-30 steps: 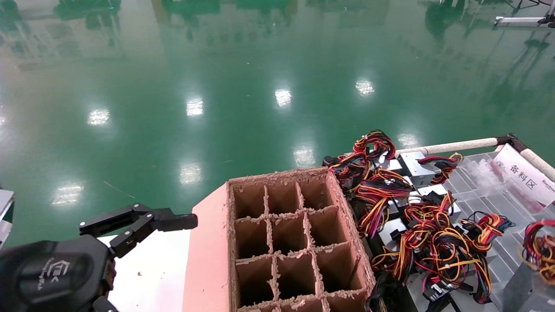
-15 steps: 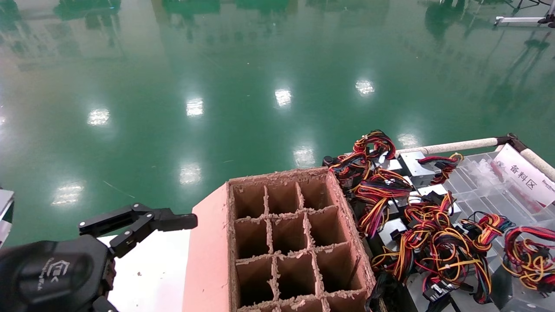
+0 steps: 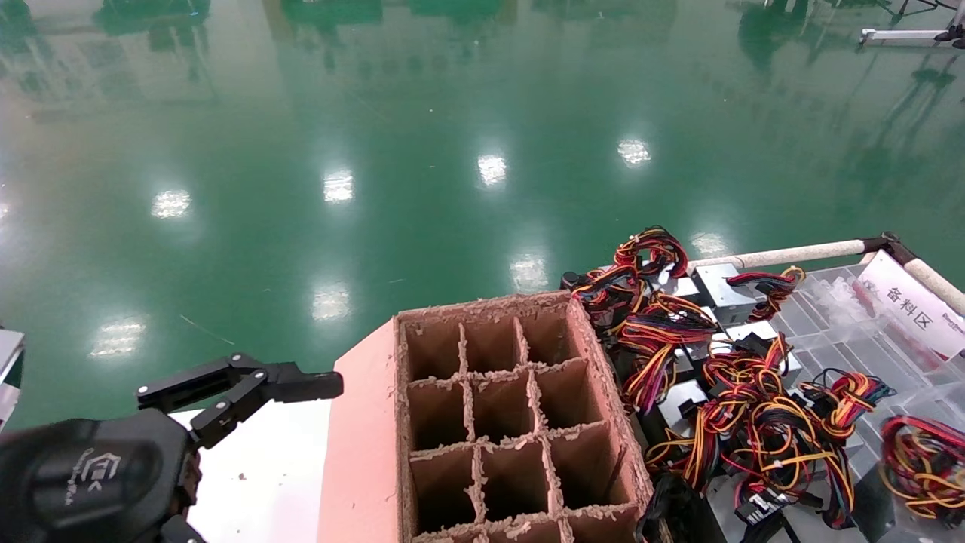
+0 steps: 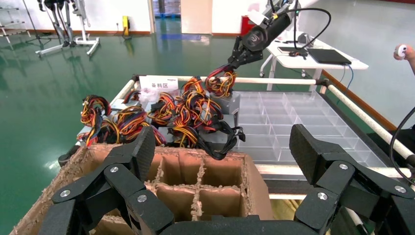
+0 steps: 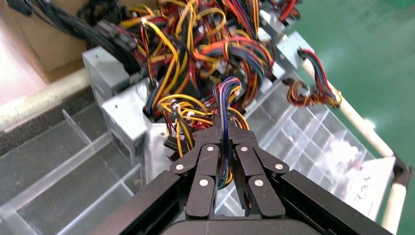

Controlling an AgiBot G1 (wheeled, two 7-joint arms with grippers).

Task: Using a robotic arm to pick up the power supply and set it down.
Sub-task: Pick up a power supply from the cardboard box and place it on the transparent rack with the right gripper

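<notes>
My right gripper point(image 5: 224, 122) is shut on the looped coloured wire bundle point(image 5: 226, 98) of a silver-grey power supply point(image 5: 157, 144), which hangs just under the fingers. From the left wrist view, the right gripper point(image 4: 234, 59) holds that wire loop point(image 4: 220, 83) above the grey box point(image 4: 231, 104), over the clear tray. In the head view only this wire bundle point(image 3: 923, 466) shows, at the right edge. My left gripper point(image 3: 249, 381) is parked at the lower left, open and empty, beside the cardboard box.
A brown cardboard grid box point(image 3: 362, 437) with open cells stands at the front centre. Right of it lies a pile of several more power supplies with tangled wires point(image 3: 709, 377), on a clear divided tray point(image 3: 837, 324) with a white rail point(image 3: 791, 254) and label point(image 3: 916, 305).
The held wire bundle at the right edge of the head view has shifted left and then lower. My left arm has not moved.
</notes>
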